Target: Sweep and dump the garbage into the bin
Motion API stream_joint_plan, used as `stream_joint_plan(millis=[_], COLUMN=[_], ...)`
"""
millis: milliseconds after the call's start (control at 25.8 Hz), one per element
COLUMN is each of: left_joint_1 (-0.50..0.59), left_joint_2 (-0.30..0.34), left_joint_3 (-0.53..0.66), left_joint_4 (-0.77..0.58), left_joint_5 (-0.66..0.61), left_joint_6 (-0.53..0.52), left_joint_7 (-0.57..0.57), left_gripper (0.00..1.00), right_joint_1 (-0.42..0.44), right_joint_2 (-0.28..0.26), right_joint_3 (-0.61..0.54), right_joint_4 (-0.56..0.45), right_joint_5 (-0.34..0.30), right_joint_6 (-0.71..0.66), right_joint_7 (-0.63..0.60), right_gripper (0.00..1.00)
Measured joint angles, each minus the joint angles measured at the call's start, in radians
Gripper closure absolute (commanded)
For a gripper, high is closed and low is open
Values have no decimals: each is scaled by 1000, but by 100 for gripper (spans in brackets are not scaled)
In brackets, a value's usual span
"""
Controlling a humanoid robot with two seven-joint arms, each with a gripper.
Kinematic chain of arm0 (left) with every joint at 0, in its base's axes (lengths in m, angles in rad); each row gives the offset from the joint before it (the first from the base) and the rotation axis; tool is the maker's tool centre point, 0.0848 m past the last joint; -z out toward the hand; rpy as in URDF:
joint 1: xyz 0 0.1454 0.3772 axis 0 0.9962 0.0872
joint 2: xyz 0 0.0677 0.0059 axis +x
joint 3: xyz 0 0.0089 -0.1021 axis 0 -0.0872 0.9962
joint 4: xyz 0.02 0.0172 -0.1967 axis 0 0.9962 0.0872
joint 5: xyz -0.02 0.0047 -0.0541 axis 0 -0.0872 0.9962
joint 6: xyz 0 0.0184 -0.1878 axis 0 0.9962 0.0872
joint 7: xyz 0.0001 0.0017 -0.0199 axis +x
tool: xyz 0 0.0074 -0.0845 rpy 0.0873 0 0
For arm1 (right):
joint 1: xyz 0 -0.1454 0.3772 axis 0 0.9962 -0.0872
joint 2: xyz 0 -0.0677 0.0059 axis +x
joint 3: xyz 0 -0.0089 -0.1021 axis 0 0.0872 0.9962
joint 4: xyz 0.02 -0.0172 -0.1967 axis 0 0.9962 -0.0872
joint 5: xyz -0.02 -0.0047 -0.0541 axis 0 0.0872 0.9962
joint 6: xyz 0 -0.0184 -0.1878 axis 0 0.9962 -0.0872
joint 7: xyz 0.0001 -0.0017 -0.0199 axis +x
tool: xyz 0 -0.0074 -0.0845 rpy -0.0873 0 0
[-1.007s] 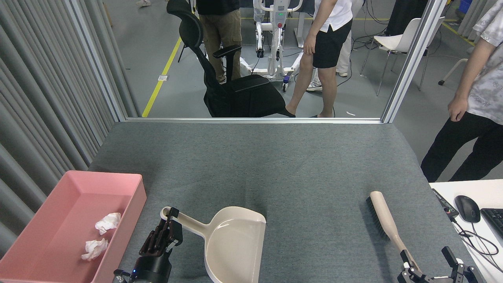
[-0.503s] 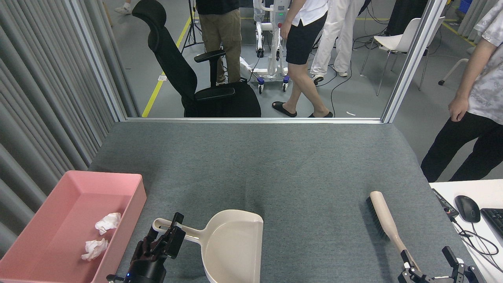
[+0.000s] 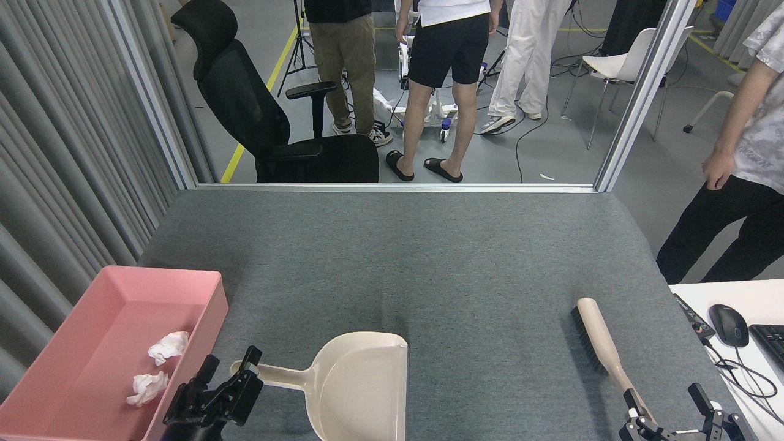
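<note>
Two crumpled white wads of garbage (image 3: 168, 345) (image 3: 147, 389) lie inside the pink bin (image 3: 215, 303) at the table's front left. A beige dustpan (image 3: 361, 386) rests flat on the grey table beside the bin, handle pointing left. My left gripper (image 3: 229, 362) is open, its fingers spread on either side of the handle's looped end. A beige brush (image 3: 597, 337) lies at the front right, bristles to the left. Low at the frame's edge, my right gripper (image 3: 664, 398) stands open, one finger next to the brush handle's near end.
A white desk at the right edge carries a mouse (image 3: 729, 324), a keyboard (image 3: 773, 343) and cables. One person (image 3: 741, 184) stands close to the table's right side. Beyond the far edge are a black office chair (image 3: 294, 147) and several standing people. Grey curtain lines the left.
My left gripper has opened off the dustpan handle and drawn back to the lower left. The dustpan has shifted left and settled flat. Behind the table, the chair and people moved.
</note>
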Motion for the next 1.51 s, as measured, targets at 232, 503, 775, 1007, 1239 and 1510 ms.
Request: stream_joint_plan(millis=[232, 503, 775, 1007, 1239, 1510], left_joint_1=[16, 12, 3, -7, -14, -28], left_joint_2=[35, 66, 84, 84, 73, 78], left_joint_3=[10, 26, 48, 53, 60, 67], left_joint_4=[-36, -41, -44, -46, -46, -46], left_joint_5=[-79, -339, -581, -612, -610, -458], left_joint_6=[-8, -23, 29, 87, 136, 141], left_joint_7=[1, 39, 104, 109, 109, 84], left_gripper=[0, 0, 0, 0, 0, 0], right_joint_1=[0, 1, 4, 2, -3, -5], right_joint_2=[5, 43, 73, 76, 88, 146], right_joint_3=[0, 2, 6, 6, 7, 12], right_joint_4=[-20, -52, -89, -92, -87, -86], right_joint_5=[0, -1, 1, 5, 27, 63], right_joint_6=[-2, 0, 1, -3, 4, 7], right_joint_7=[-3, 15, 61, 62, 29, 20], right_gripper=[1, 1, 1, 1, 1, 1])
